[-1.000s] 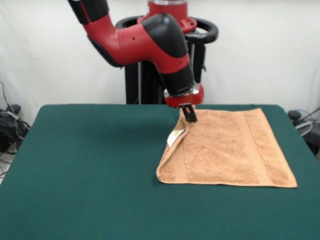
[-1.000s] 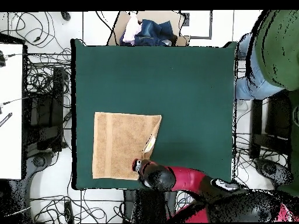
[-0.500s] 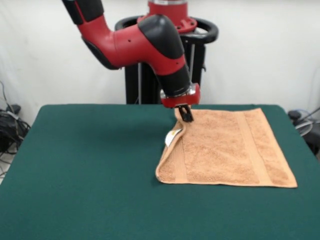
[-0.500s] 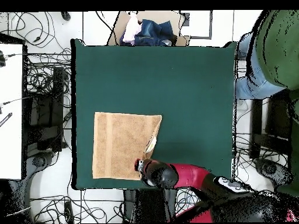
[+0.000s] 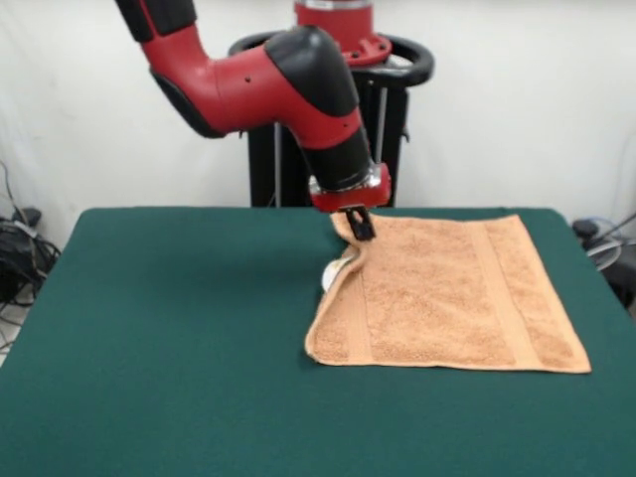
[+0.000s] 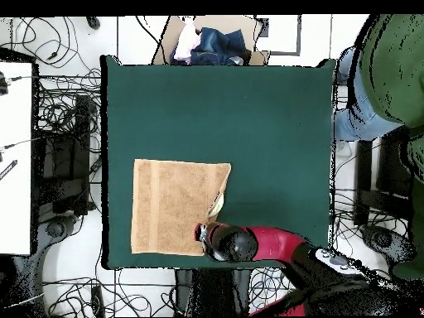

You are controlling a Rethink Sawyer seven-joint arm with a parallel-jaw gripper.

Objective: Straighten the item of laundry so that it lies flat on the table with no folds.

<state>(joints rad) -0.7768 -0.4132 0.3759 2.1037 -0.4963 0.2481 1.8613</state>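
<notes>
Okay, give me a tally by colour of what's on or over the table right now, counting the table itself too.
Peach-orange: 1, the towel
Dark green: 1, the table
Red and black: 1, the robot arm, whose gripper pinches the towel's far corner
White: 1, the label on the towel's folded edge
Total: 4

Towel (image 5: 447, 298): rough looped terry cloth. Table (image 5: 169, 328): matt felt-like top. Arm (image 5: 268, 84): glossy plastic shell.
</notes>
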